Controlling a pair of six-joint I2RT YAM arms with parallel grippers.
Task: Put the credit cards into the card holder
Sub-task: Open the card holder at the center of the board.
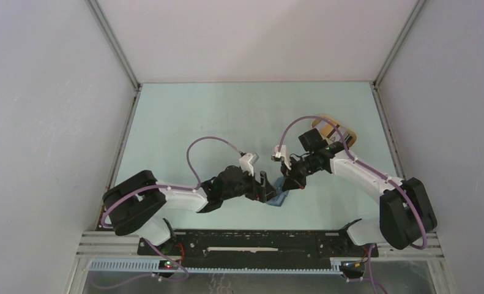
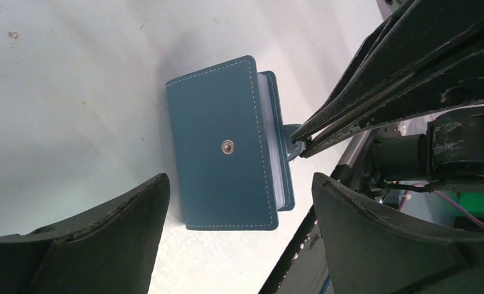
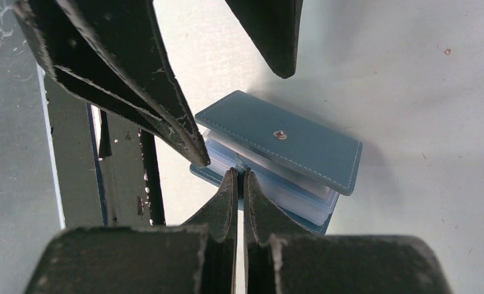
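The card holder [image 2: 224, 153] sits folded at the centre of my left wrist view, stud up. My right gripper [image 3: 240, 174] pinches shut on its tab [image 2: 293, 142]. My left gripper [image 2: 239, 184] gapes wide around it, gripping nothing. Both wrist views show its clear inner pockets [image 3: 288, 184].

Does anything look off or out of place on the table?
The card holder is not shut: its top cover gapes, clear pockets show along the edge, and the right hand pinches its unfastened snap tab. The left hand stands open over it. Nothing spilled or damaged.
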